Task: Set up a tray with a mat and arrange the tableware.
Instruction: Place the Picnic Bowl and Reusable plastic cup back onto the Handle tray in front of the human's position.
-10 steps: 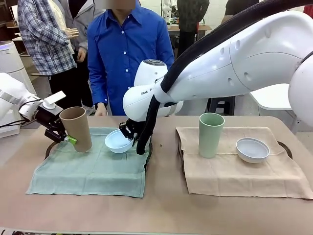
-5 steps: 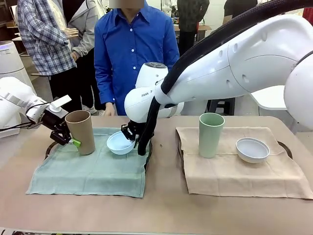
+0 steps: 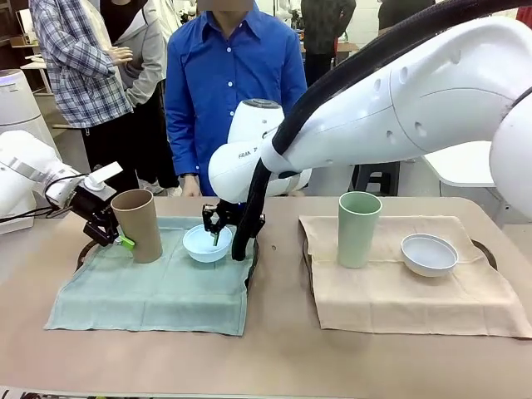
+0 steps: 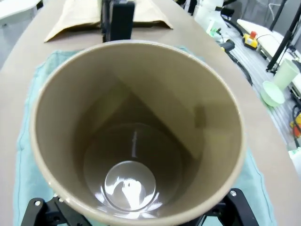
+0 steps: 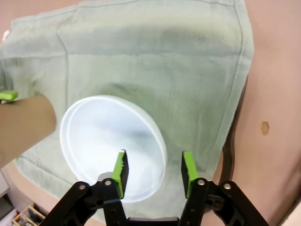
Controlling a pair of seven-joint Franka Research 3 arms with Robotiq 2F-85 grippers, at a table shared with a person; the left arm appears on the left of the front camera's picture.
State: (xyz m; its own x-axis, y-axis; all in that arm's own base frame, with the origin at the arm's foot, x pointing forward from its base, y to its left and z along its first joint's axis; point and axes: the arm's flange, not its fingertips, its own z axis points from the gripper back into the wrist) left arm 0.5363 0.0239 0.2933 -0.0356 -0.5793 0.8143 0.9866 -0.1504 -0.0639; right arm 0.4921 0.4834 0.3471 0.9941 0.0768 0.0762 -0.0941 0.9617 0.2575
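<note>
- Left pincer [image 3: 119,238] at far left of bench [image 3: 274,357], jaws spread wide around base of tan cup [image 3: 138,224], green pad at cup's near-left side; squeezing or only straddling: cannot tell.
- Tan cup upright on far left part of green mat [image 3: 150,291]; in left wrist view seen from above, open mouth up, empty [image 4: 136,132].
- Right pincer [image 5: 153,173] above light blue bowl [image 5: 113,146], jaws partly open, straddling bowl's rim: one green pad over the inside, other outside; contact with rim cannot be told.
- Light blue bowl [image 3: 207,243] resting level on far middle of green mat, just right of tan cup, apart from it.
- Dark tray edge [image 3: 253,249] showing at right side of green mat.
- Pale green cup [image 3: 358,229] upright on far left of tan mat [image 3: 407,291], right half of bench.
- White bowl [image 3: 429,253] on tan mat, right of pale green cup, apart from it.
- Person in blue shirt [image 3: 233,83] standing at far side of bench, behind light blue bowl.
</note>
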